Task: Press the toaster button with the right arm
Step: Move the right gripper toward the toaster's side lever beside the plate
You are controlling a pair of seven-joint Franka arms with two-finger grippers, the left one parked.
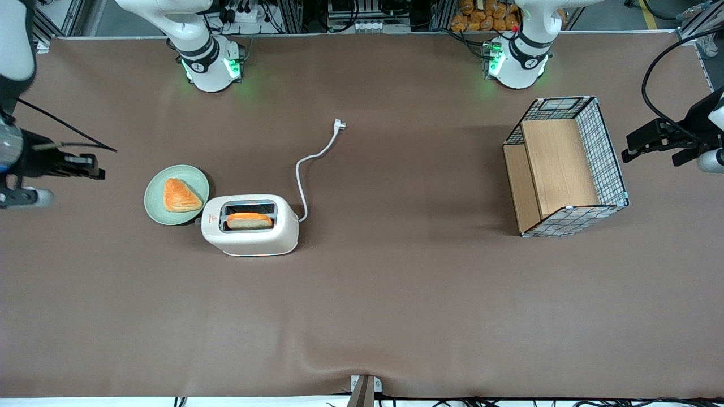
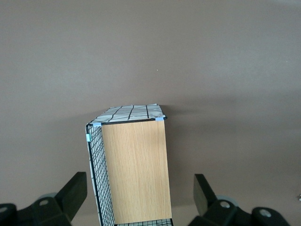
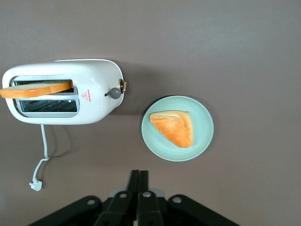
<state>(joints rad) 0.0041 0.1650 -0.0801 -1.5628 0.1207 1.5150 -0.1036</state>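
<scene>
Toaster (image 1: 250,225) is sitting left of centre in the front view w/ a bread slice (image 1: 249,220) sticking up from the slot nearer the camera. Toaster button (image 3: 114,92) is poking out of its narrow end, facing a green plate (image 1: 158,204) w/ a triangular pastry (image 1: 180,195). Right arm's gripper (image 3: 139,179) is hanging at the front view's left edge, well apart from the toaster, fingers pressed together, holding nothing. White cord (image 1: 310,164) is trailing toward upper centre.

Brown table (image 1: 396,305) — toaster (image 1: 250,225), plate (image 1: 176,194), basket (image 1: 565,165).
</scene>
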